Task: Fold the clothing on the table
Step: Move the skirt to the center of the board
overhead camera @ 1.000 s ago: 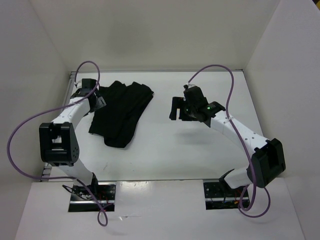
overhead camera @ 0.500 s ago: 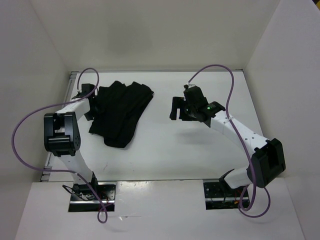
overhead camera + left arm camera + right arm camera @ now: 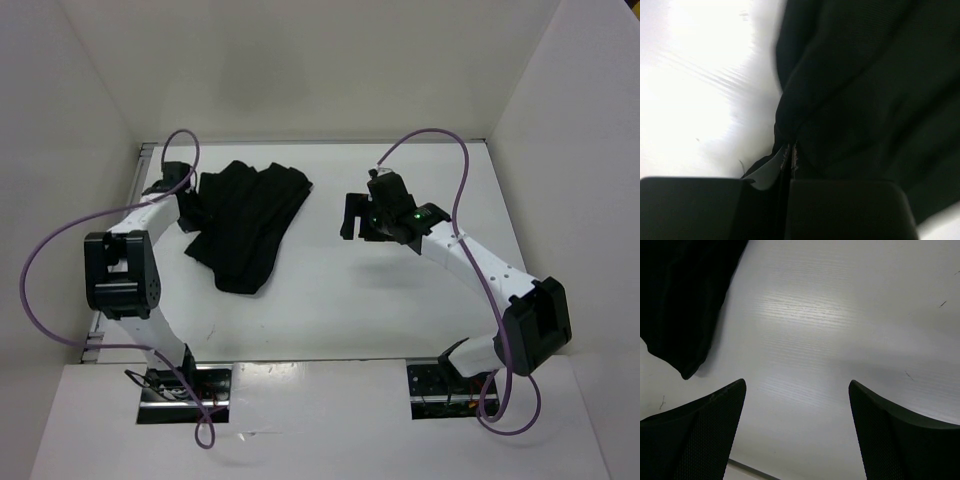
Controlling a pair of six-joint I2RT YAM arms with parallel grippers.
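The clothing [image 3: 250, 220] is a black pleated skirt lying crumpled on the left half of the white table [image 3: 340, 300]. My left gripper [image 3: 192, 207] sits at the skirt's left edge and is shut on a fold of the black fabric [image 3: 865, 90]; in the left wrist view the jaws [image 3: 788, 152] meet with cloth pinched between them. My right gripper [image 3: 350, 216] hovers to the right of the skirt, apart from it. It is open [image 3: 797, 385], with bare table between its fingers and a corner of the skirt [image 3: 680, 295] at the upper left of its view.
White walls [image 3: 90, 120] close in the table on the left, back and right. The purple cables [image 3: 30, 280] loop off both arms. The arm bases [image 3: 185, 385] sit at the near edge.
My left gripper has shut on the skirt's left edge, and the cloth's lower left corner has drawn slightly inward. The left arm's elbow shifted. The right arm has not moved.
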